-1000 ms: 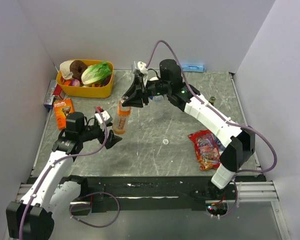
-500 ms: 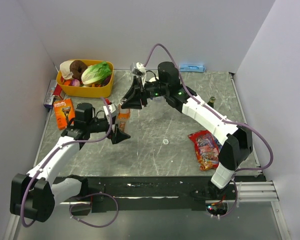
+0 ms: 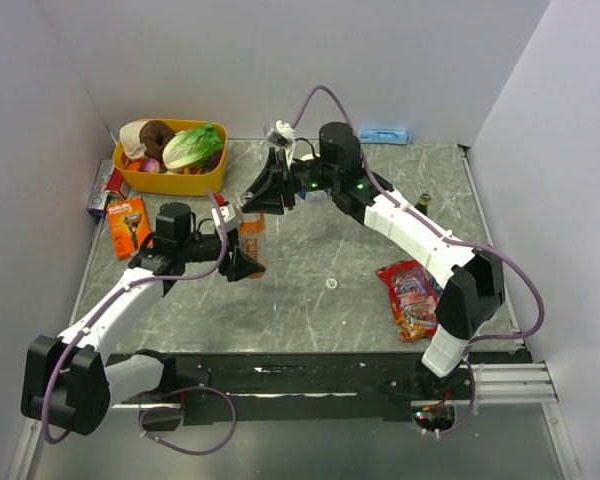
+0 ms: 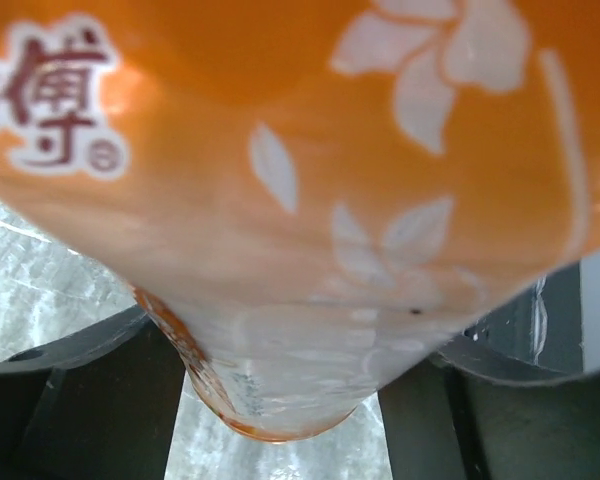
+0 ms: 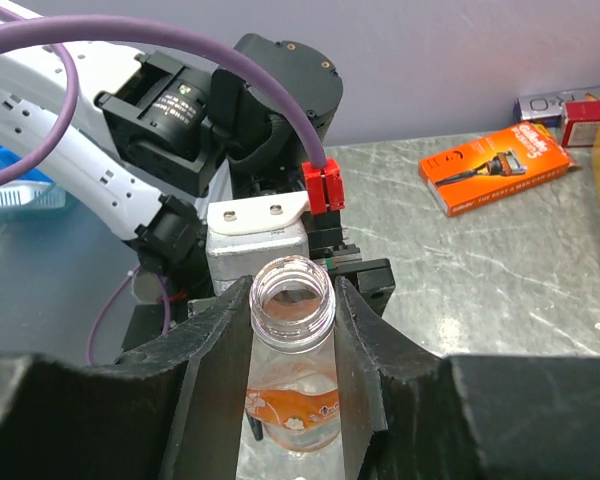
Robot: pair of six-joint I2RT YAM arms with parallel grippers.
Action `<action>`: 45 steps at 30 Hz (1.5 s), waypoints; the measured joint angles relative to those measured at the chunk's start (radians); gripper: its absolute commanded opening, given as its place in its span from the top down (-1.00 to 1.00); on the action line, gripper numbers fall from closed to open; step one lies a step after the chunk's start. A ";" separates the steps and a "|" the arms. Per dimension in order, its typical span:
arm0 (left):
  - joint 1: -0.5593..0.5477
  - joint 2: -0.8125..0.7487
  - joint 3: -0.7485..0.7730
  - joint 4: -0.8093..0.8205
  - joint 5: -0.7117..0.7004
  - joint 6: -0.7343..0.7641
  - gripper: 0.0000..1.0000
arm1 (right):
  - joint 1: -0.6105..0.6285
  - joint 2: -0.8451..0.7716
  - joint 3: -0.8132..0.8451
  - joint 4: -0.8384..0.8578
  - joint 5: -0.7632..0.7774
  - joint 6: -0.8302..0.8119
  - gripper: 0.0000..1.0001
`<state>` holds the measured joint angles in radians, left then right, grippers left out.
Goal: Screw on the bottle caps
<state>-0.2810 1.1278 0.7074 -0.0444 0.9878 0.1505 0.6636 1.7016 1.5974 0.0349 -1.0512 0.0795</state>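
Note:
A clear, empty-looking bottle with an orange label (image 3: 250, 238) is held upright in the air left of the table's middle, its mouth (image 5: 292, 298) open with no cap on it. My right gripper (image 3: 260, 199) (image 5: 292, 305) is shut on the bottle's neck from the side. My left gripper (image 3: 244, 263) (image 4: 290, 420) is closing on the lower body, a dark finger (image 4: 90, 400) at each side of the orange label (image 4: 300, 150). A small pale round thing that looks like a bottle cap (image 3: 330, 283) lies on the table to the right of the bottle.
A yellow basket (image 3: 216, 176) of lettuce and a doughnut stands at the back left. An orange razor box (image 3: 127, 222) (image 5: 500, 165) lies near the left edge. A red snack bag (image 3: 412, 297) lies at the right, with a small dark object (image 3: 423, 201) behind it.
My left arm swung right, and its gripper went from open beside the bottle to closing round the bottle's lower body. The right gripper kept its hold on the neck.

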 measured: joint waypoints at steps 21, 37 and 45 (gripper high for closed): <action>-0.010 -0.224 -0.148 0.027 -0.191 -0.032 0.98 | -0.194 -0.070 0.111 -0.587 0.074 -0.540 -0.39; 0.102 -0.270 -0.165 -0.041 -0.514 -0.014 0.98 | -0.113 -0.139 -0.518 -0.867 0.452 -1.496 -0.10; 0.114 -0.224 -0.165 -0.048 -0.514 -0.014 0.98 | -0.113 -0.030 -0.517 -0.779 0.503 -1.544 -0.15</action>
<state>-0.1669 0.9039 0.5426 -0.0929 0.4740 0.1360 0.5510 1.6714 1.0809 -0.7441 -0.5484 -1.4643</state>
